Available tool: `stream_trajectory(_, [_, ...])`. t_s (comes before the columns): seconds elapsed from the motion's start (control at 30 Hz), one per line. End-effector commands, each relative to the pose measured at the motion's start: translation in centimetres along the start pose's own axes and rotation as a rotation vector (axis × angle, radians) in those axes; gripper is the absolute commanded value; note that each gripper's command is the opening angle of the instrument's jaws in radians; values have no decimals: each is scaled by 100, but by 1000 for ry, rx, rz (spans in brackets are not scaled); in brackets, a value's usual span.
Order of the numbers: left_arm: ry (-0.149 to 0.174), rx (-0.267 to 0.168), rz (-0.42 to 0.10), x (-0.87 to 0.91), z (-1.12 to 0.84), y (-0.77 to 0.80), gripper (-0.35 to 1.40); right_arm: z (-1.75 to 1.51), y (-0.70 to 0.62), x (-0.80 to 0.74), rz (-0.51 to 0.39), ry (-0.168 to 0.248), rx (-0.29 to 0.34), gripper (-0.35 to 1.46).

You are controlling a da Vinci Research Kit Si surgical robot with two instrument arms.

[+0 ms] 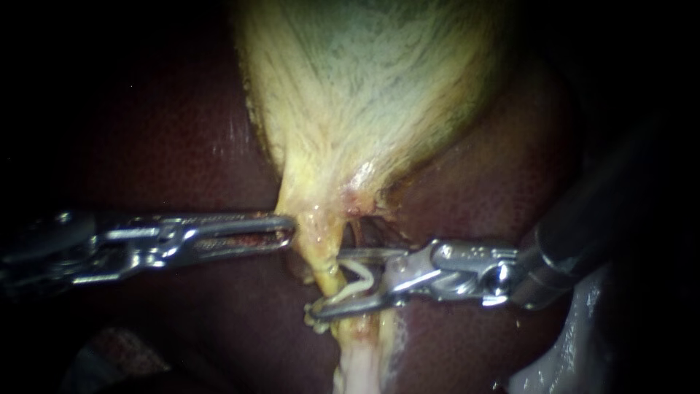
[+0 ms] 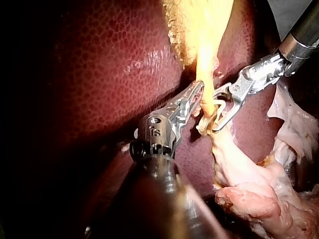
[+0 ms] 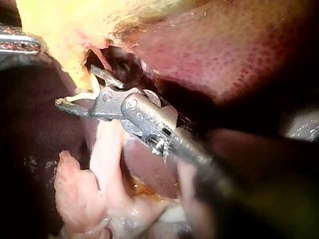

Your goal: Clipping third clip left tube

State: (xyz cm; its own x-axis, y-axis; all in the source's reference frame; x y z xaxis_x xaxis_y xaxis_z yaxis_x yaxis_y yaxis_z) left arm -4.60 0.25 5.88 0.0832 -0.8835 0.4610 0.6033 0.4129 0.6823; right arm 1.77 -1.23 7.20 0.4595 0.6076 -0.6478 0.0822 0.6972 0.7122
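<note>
Gallbladder (image 1: 364,87) is seen pale yellow against the dark red liver (image 1: 168,146), narrowing to a neck that runs on as a tube (image 1: 321,252).

The left instrument (image 1: 286,233) is laid with its tip touching the side of the neck. Its jaws lie together. Only the slotted near jaw is shown in the endoscope view, and the far one is hidden behind it. Whether a fold of tissue is pinched cannot be told. In the left wrist view its tip (image 2: 199,88) is again met by the yellow neck.

The right instrument (image 1: 328,282) is held with its jaws wide apart, one on either side of the tube. A white clip (image 1: 355,283) is carried between them, open, and touched by both jaws. The tube is partly covered where it passes through the clip. Which tube this is cannot be made out. A dark recess just behind the upper jaw is not resolved.

The same straddle is shown in the left wrist view (image 2: 215,112), with the clip (image 2: 212,110) around the strand. In the right wrist view (image 3: 75,85) the clip (image 3: 82,97) is half hidden by the jaw, and the left instrument (image 3: 20,44) is cut off. Both shafts are lost in shadow in the endoscope view.
</note>
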Motion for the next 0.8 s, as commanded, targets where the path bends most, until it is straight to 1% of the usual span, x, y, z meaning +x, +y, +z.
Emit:
stream_trajectory(0.03, [0,-1,0,0,1,0,-35,1,-3,1,-2,3,17,56])
stream_trajectory(0.1, [0,-1,0,0,1,0,-35,2,-7,5,3,21,50,56])
stream_trajectory(0.2, [0,-1,0,0,1,0,-35,-1,-9,14,6,42,55,55])
stream_trajectory(0.27, [0,-1,0,0,1,0,-35,-6,-8,21,5,57,54,55])
stream_trajectory(0.5, [0,-1,6,0,1,0,-35,-27,-3,49,26,130,56,53])
stream_trajectory(0.57, [0,-1,6,1,1,0,-35,-32,0,60,35,155,53,53])
stream_trajectory(0.67, [0,-1,6,1,2,0,-35,-36,2,71,44,175,46,52])
stream_trajectory(0.8, [0,-1,6,1,2,0,-35,-40,6,79,52,184,36,50])
